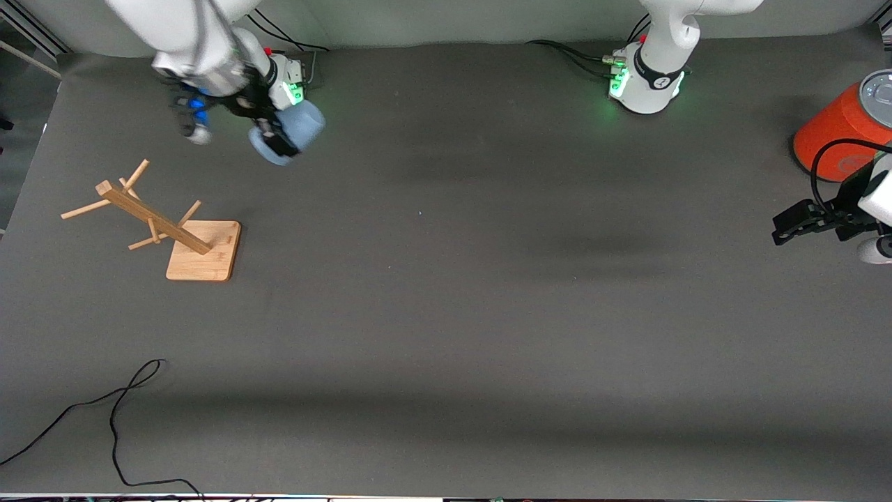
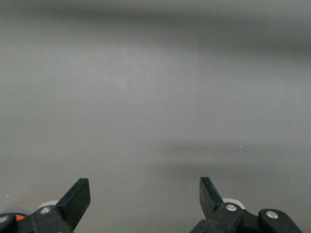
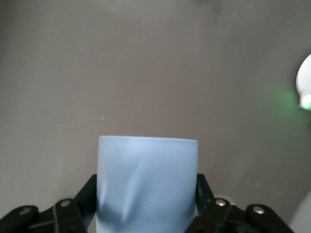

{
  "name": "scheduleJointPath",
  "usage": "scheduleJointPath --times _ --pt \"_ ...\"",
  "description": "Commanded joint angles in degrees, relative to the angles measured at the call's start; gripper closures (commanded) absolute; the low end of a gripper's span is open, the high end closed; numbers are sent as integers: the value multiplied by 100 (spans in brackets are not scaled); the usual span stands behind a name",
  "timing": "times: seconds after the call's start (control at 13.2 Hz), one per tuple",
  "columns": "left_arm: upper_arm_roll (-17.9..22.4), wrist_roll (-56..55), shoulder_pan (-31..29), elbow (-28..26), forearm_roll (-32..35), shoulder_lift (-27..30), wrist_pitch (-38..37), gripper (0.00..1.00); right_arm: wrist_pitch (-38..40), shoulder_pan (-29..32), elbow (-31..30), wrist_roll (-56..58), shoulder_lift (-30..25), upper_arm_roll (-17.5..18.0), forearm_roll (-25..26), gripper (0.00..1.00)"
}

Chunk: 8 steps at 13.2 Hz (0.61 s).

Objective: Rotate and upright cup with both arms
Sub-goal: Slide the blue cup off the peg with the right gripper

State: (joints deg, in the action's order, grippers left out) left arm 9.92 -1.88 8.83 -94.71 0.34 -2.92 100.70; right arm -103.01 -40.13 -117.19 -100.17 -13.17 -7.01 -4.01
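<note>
The pale-blue cup (image 1: 289, 132) is held in the air by my right gripper (image 1: 273, 138), tilted on its side over the table near the right arm's base. In the right wrist view the cup (image 3: 148, 184) fills the space between the two black fingers (image 3: 85, 196), which press on its sides. My left gripper (image 1: 794, 224) hangs at the left arm's end of the table beside the orange cylinder; in the left wrist view its gripper (image 2: 145, 194) is wide open with only grey table between the fingertips.
A wooden mug tree (image 1: 157, 222) on a square base stands at the right arm's end of the table. A big orange-red cylinder with a grey top (image 1: 847, 125) stands at the left arm's end. A black cable (image 1: 115, 411) lies near the front edge.
</note>
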Motion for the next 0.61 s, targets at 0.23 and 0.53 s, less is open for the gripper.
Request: scheduleJointPath --times 0.23,0.53 --pt "1 92 -4 23 -26 46 -121 0 -78 -1302 2750 -2363 3123 -55 -12 65" --pt "1 92 -4 23 -26 37 -121 0 -78 -1725 4167 -3507 4802 -64 59 65"
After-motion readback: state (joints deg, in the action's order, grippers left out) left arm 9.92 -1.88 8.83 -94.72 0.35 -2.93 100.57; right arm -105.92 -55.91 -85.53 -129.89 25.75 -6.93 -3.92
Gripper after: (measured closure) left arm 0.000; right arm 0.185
